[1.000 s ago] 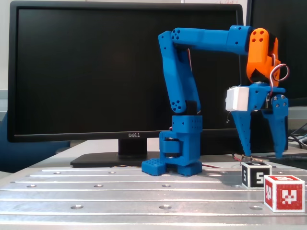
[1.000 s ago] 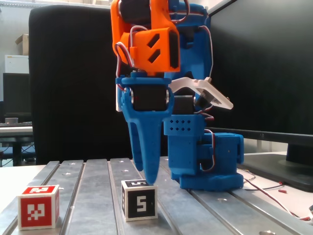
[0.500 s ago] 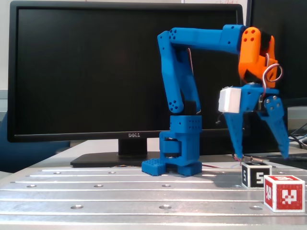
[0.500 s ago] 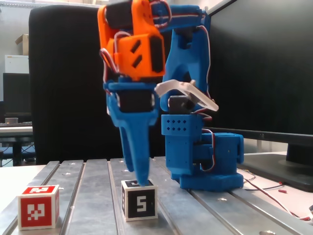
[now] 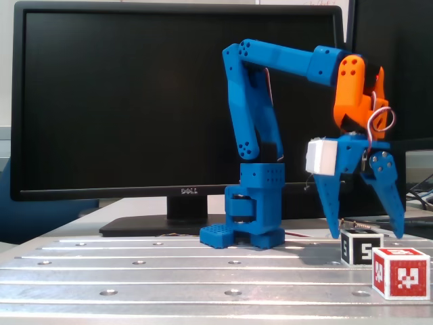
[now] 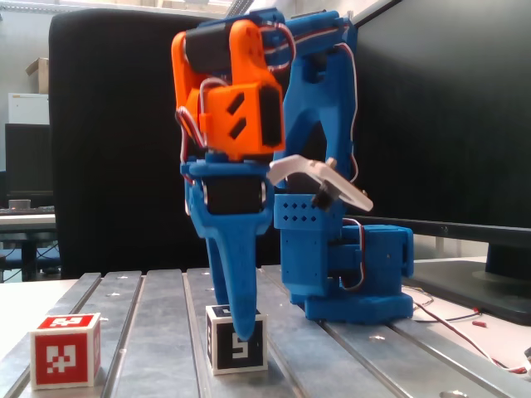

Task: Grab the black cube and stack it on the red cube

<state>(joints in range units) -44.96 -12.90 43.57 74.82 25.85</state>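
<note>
Gripper [image 5: 367, 235] status: I read both blue fingers spread wide and pointing downward, one tip on each side of the black cube [image 5: 360, 246] as a fixed view shows it, with the cube between them and not clamped. From the other fixed view, one finger [image 6: 239, 290] hangs in front of the cube's "5" face and partly covers the marker; I cannot tell from either view whether a tip touches the cube.

Black cube [image 6: 237, 339]: it sits flat on the grooved metal table [image 5: 169, 271], close in front of the arm's blue base [image 5: 254, 217].

Red cube [image 5: 400, 272]: it rests on the same table, beside the black cube and nearer that camera, on its right there. The other fixed view places the red cube [image 6: 66, 349] to the left, with a clear gap between the two.

A dark monitor [image 5: 122, 101] stands behind the arm.
</note>
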